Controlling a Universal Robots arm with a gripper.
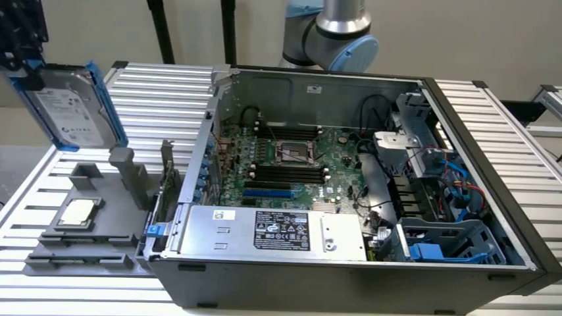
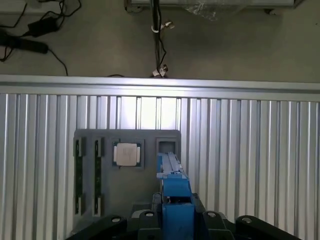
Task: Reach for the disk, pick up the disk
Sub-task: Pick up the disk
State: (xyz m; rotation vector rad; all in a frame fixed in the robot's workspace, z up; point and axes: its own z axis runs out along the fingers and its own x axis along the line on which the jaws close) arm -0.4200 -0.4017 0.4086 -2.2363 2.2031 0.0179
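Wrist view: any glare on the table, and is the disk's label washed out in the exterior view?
Wrist view: glare patch on the slatted table beside the grey tray. Exterior view: the label on the disk is evenly lit, not washed out.

An open black computer case (image 1: 351, 289) stands on a ribbed aluminium table (image 1: 158, 85). A grey tray (image 1: 118, 220) beside it holds a square silvery chip (image 1: 77, 212).
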